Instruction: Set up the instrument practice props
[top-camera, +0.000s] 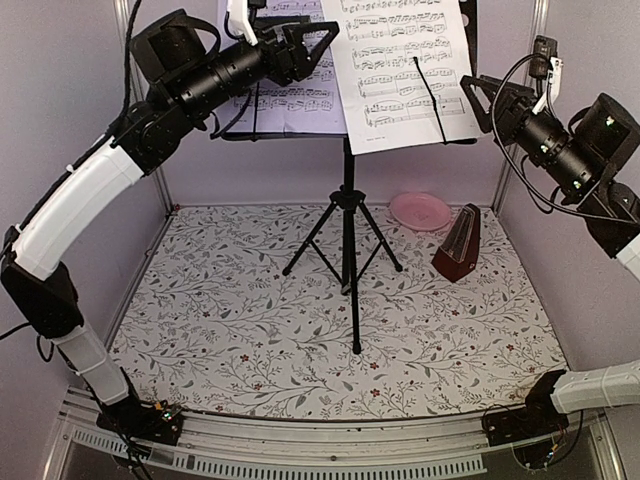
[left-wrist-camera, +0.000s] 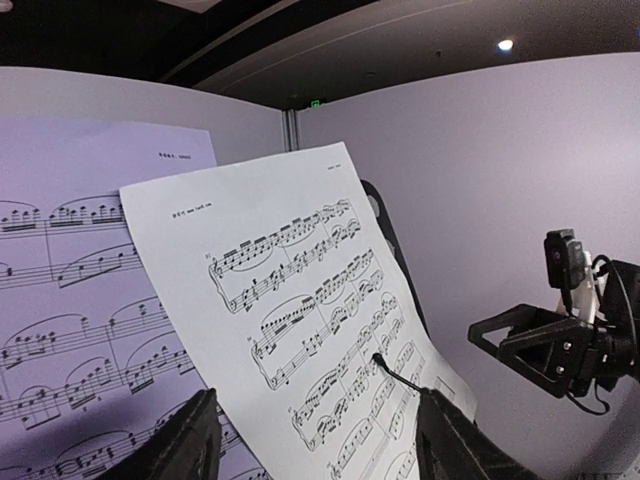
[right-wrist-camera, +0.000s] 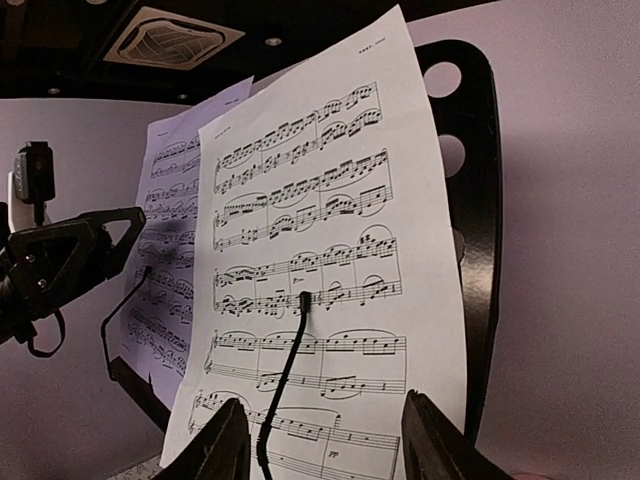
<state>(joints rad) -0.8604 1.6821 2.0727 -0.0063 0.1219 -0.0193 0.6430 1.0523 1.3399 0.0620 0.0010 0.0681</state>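
Music stand (top-camera: 348, 200) top centre, left page (top-camera: 290, 100) flat on it, right page (top-camera: 400, 60) crooked under the wire (top-camera: 430, 98). Left gripper (top-camera: 325, 45) and right gripper (top-camera: 476, 103) flank it, jaws spread, empty. I'd nudge that sheet square, gently. Metronome (top-camera: 458, 245) stands mid-right.

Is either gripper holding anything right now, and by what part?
Nothing is held. The left gripper and the right gripper are both open, with nothing between their fingers.
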